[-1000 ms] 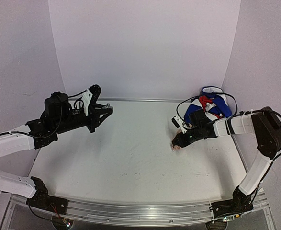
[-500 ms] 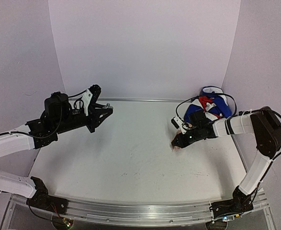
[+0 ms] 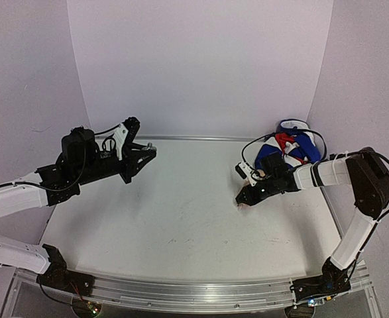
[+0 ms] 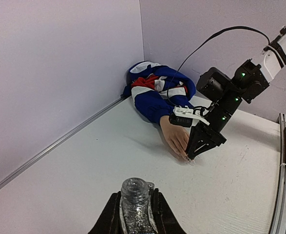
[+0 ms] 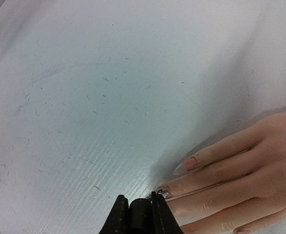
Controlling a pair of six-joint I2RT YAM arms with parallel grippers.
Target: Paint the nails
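right claw (image 5: 139,201) clamped on dark brush cap (image 5: 139,218) | small pink nails (image 5: 189,163) of skin-coloured mannequin hand (image 5: 245,180), 3 o'clock on white table (image 3: 181,218): just beside claw at 1 o'clock, fingers lying 2-to-8 | left claw (image 4: 135,197) gripping clear glitter-filled bottle (image 4: 134,185), well apart

You're looking at white table (image 3: 181,212), pale lilac walls (image 3: 201,66) closing three sides, aluminium rail (image 3: 181,291) running along near edge.

Nothing legible shows in any view. The clear glitter-filled glass bottle (image 4: 134,207), at six o'clock in the left wrist view, bears no readable label. The blue, white and red fabric sleeve (image 4: 155,92) shows only colour patches.
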